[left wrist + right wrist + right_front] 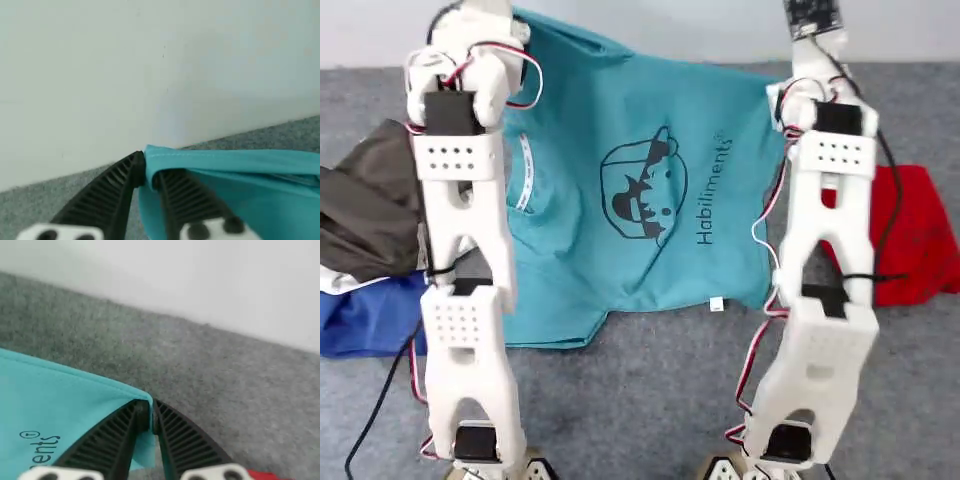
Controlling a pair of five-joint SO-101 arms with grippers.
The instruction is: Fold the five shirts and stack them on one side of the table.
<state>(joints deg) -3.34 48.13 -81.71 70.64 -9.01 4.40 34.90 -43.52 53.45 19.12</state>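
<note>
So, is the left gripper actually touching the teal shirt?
Touching. Left wrist view shows the left gripper clamped on the teal shirt, at its edge.

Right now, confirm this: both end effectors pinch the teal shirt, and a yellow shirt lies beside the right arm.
It is a red shirt, not a yellow one, beside the right arm; the high view shows it. The left end effector and right end effector do pinch the teal shirt.

You have one teal shirt (620, 130), one red shirt (920, 240), one dark shirt (370, 210), one blue shirt (365, 318), and two arms (465, 250) (832, 250).
</note>
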